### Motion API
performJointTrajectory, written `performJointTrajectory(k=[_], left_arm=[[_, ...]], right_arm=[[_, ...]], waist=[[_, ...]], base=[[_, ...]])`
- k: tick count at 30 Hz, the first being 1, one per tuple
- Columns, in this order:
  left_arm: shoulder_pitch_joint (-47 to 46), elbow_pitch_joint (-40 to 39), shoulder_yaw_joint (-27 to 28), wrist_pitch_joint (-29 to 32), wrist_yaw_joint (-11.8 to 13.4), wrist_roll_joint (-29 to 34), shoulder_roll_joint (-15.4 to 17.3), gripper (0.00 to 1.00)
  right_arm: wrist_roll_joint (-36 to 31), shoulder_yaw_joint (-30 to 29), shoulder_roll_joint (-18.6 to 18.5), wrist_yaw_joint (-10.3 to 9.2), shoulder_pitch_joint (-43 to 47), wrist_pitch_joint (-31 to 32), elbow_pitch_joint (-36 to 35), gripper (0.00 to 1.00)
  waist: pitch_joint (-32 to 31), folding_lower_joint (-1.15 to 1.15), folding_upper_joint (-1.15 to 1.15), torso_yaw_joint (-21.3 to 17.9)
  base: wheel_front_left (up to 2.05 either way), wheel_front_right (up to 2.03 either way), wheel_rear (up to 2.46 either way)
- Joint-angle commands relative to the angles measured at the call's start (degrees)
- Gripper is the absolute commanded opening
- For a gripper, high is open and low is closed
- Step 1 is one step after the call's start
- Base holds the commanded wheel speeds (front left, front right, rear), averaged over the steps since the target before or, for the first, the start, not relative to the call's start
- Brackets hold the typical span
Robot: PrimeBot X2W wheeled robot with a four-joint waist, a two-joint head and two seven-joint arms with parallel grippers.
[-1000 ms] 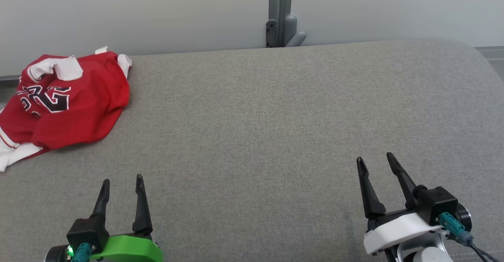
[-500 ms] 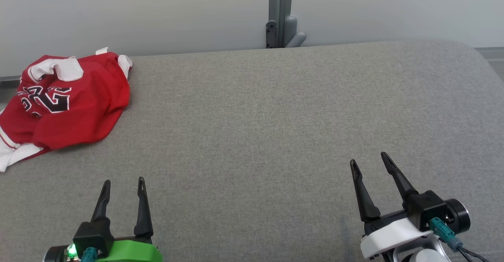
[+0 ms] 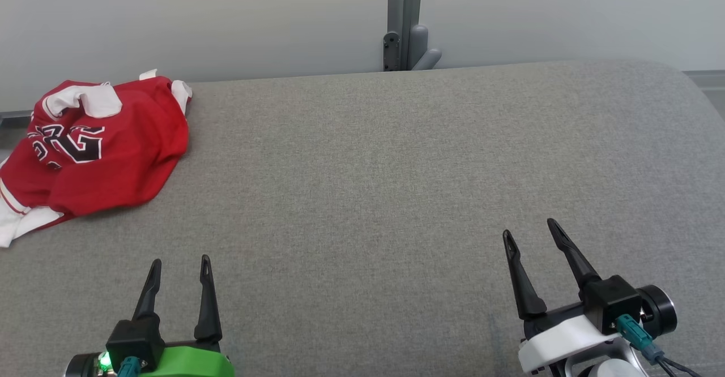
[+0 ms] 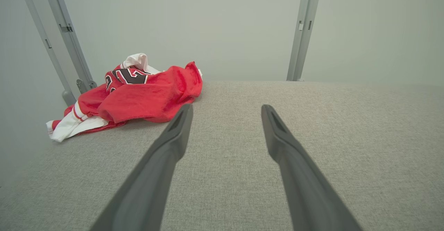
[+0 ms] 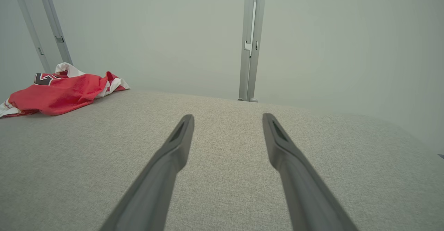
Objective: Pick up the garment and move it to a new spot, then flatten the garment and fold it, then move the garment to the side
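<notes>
On your grey bench [image 3: 396,167], the red-and-white garment [image 3: 102,156] sits crumpled at the far left corner. Your left tool [image 3: 180,261] and right tool [image 3: 528,227] hover wide and empty, well apart from it. Pick-up, flattening, folding and setting aside all appear undone.

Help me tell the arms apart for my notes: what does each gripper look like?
Left gripper: two long dark fingers on a black block, green cover, small green light, teal plug. Right gripper: the same fingers, white cover, teal plug with a dark cable.
</notes>
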Motion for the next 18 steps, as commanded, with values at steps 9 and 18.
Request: performJointTrajectory(k=[9,18], left_arm=[[0.38,0.00,-0.12,-0.20,0.29,-0.18,0.07,1.00],[-0.01,0.19,-0.11,-0.19,0.26,-0.16,0.08,1.00]], right_arm=[[0.43,-0.14,-0.23,0.00,0.97,-0.21,-0.47,1.00],[0.71,0.07,-0.22,0.00,1.17,-0.21,-0.51,1.00]], waist=[[-0.15,0.00,0.00,0.41],[-0.48,0.00,0.00,3.58]], base=[[0.00,0.00,0.00],[0.00,0.00,0.00]])
